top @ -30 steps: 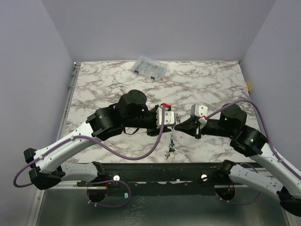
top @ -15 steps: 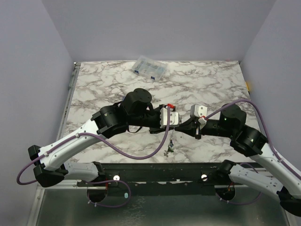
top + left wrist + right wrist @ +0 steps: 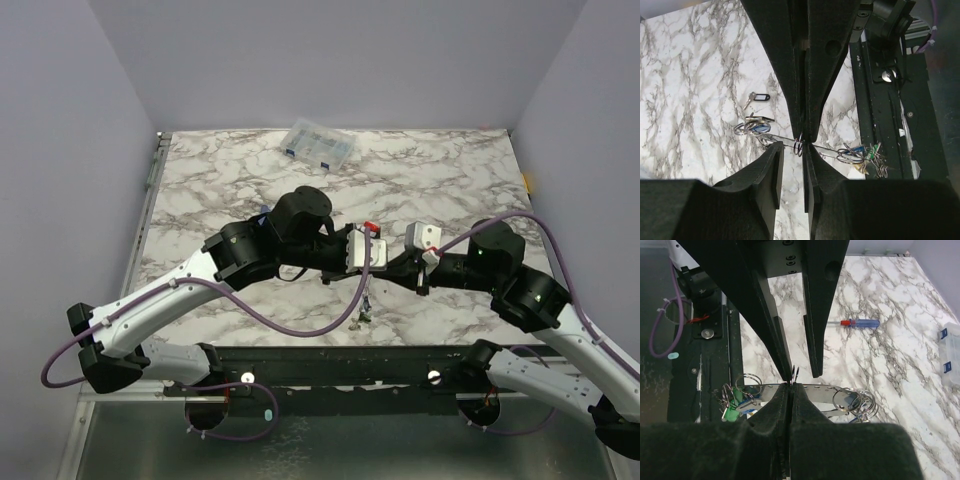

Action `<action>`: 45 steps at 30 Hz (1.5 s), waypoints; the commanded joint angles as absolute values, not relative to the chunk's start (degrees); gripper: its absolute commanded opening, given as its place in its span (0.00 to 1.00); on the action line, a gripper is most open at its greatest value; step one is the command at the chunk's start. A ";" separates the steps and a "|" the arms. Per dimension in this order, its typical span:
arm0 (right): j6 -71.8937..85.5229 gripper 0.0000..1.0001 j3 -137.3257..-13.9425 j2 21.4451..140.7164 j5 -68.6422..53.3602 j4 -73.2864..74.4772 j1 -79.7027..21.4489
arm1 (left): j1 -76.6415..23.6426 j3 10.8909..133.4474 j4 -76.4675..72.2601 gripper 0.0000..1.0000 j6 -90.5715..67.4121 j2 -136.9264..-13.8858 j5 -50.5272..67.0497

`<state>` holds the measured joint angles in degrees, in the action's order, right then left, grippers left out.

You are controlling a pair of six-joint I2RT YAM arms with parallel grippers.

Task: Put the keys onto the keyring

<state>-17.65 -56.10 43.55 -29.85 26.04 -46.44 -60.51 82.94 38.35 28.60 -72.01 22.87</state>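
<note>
Looking across the marble table, you see both arms meet above its near side. Your right gripper is clamped on the keyring and holds the hoop steady in the air, I judge so that a key can be threaded. Your left gripper stands part-open around a small split ring, not pinching it. Several keys hang on the hoop; one black-tagged key lies loose.

No writing that we can read.
We make out no legible text: the black key tag shows us none, and the blue patches on the clear box are too small.
</note>
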 commanded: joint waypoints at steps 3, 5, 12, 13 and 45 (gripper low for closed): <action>-17.90 0.01 -58.37 43.24 -31.47 24.94 -46.60 | -60.69 84.81 38.76 0.22 29.62 -73.70 23.99; -17.93 0.01 -58.37 43.27 -31.54 24.96 -46.68 | -60.69 84.94 38.69 0.07 29.69 -74.11 23.88; -16.28 0.07 -55.51 39.81 -27.63 20.19 -46.66 | -60.91 82.41 34.02 0.00 29.38 -72.65 22.00; -15.97 0.19 -54.84 39.07 -26.84 19.33 -46.69 | -60.91 81.38 32.38 0.00 29.32 -71.79 21.90; -5.89 0.42 -51.12 38.80 -38.67 3.69 -46.68 | -60.83 43.17 -36.73 0.00 0.18 -48.50 26.10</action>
<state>-7.25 -50.06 37.58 -34.57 5.93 -46.44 -60.82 42.96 -28.21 2.68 -49.74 23.57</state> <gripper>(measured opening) 0.426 0.017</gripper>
